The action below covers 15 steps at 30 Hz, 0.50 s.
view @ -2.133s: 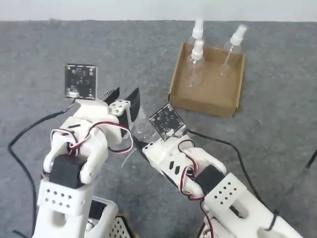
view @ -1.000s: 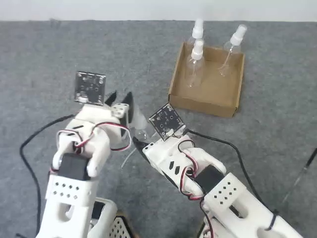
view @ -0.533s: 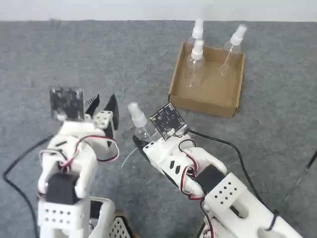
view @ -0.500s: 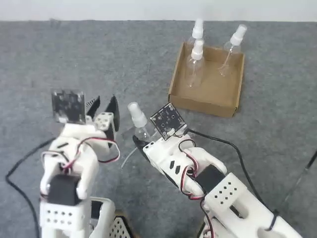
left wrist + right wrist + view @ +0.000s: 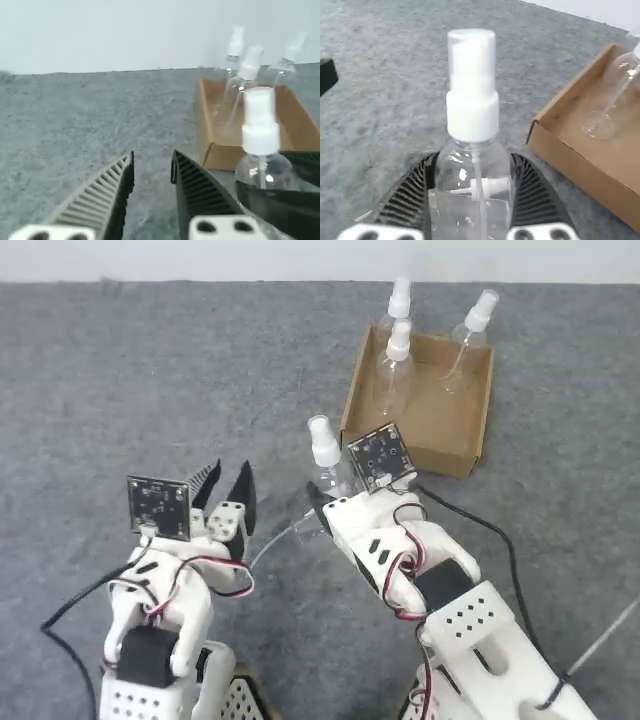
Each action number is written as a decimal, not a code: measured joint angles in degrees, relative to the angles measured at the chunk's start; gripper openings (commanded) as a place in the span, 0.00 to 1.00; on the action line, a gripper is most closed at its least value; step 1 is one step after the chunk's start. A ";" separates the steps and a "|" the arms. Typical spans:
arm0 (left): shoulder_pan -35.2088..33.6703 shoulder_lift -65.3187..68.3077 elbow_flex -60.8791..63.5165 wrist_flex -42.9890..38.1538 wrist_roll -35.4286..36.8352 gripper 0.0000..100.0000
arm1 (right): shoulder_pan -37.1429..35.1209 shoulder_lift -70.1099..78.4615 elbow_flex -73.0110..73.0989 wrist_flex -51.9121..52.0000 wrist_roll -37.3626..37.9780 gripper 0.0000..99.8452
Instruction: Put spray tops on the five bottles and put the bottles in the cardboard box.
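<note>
right gripper pinches the capped bottle upright, cardboard box just far-right of it; left gripper spread, empty, off to the left.

From above, the right arm's camera board sits just to the right of the held bottle. Its base runs off the edge of my right wrist view. In my left wrist view the 3 bottles at the cardboard box are blurred.
</note>
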 measured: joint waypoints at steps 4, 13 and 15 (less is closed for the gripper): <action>2.99 -0.44 0.00 0.00 -1.32 0.11 | 1.23 0.00 0.00 0.00 0.00 0.01; 4.75 -0.44 0.00 0.00 -1.67 0.11 | 1.58 0.00 -0.88 2.29 0.00 0.01; 4.75 -0.53 0.26 0.00 -1.67 0.11 | 1.58 0.00 -3.16 6.15 0.00 0.01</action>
